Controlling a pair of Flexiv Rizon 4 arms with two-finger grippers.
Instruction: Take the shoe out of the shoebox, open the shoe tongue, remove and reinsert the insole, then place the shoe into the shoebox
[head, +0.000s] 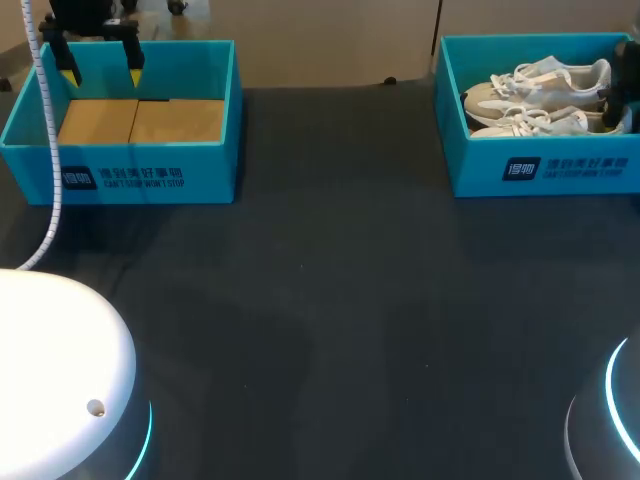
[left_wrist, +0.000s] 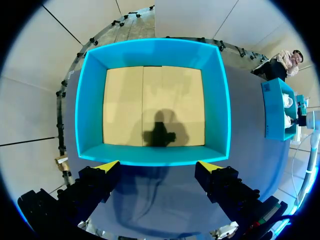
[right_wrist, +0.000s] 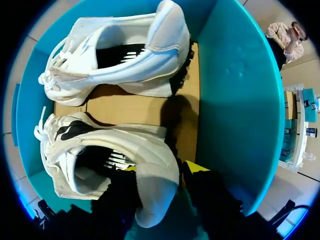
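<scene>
The dark tabletop (head: 330, 330) carries two blue boxes at its far edge. The left pincer (left_wrist: 160, 167) hangs with fingers wide apart over the left box (head: 150, 175), touching nothing. Inside the shoebox (right_wrist: 230, 100), the right pincer (right_wrist: 162, 170) is clamped on the heel of the nearer white shoe (right_wrist: 115, 150).

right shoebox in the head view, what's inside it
The right shoebox holds two white shoes, a far shoe and a near shoe, on a cardboard floor. The right tool sits at the near shoe's heel. The floor under them is covered.
</scene>
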